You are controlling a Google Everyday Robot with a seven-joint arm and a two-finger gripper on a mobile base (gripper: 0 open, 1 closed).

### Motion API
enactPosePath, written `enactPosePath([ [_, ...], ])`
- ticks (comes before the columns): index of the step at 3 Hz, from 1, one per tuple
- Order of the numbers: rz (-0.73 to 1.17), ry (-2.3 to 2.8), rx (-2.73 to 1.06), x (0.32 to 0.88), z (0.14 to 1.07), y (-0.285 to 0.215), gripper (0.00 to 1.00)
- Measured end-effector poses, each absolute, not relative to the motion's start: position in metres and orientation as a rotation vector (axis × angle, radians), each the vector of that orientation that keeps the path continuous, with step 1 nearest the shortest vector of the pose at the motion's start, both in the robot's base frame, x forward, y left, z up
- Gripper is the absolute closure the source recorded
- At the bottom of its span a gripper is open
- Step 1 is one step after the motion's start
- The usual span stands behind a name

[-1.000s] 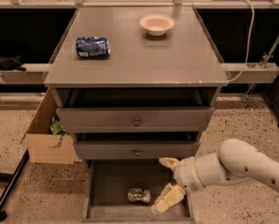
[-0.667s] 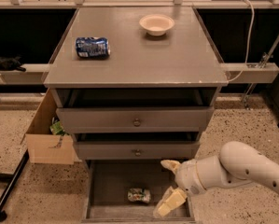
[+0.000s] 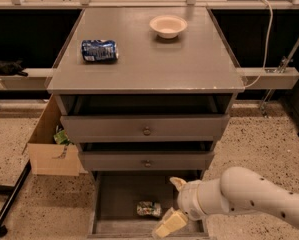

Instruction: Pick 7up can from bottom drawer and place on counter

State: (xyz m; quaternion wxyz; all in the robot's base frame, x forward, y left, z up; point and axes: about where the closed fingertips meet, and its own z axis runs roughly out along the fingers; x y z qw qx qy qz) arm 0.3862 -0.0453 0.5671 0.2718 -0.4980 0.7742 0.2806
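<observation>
The gripper [image 3: 172, 204] hangs over the right part of the drawer [image 3: 115, 200]. Its 2 fingers [image 3: 170, 223] are spread apart, pointing left.

Claw [image 3: 173, 204] spread beside 7up can [image 3: 149, 209], over drawer [image 3: 120, 196]

Two cans: blue can [image 3: 99, 50], green can [image 3: 149, 208]. One bowl [image 3: 168, 26]. Three drawers: top drawer [image 3: 114, 128], middle drawer [image 3: 114, 160], bottom drawer [image 3: 114, 199]. One box [image 3: 51, 151]. One gripper [image 3: 174, 203], bottom centre-right.
</observation>
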Motion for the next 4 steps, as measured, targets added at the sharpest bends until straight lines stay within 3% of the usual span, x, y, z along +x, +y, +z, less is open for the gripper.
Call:
enactPosePath([
  [1,0.588,2.089,-1.266,0.418,0.553,-0.037,0.0],
  [2,0.555,2.104,-1.256,0.448,0.526,-0.018,0.0],
  [4,0.56,2.126,-1.24,0.454,0.515,0.001,0.0],
])
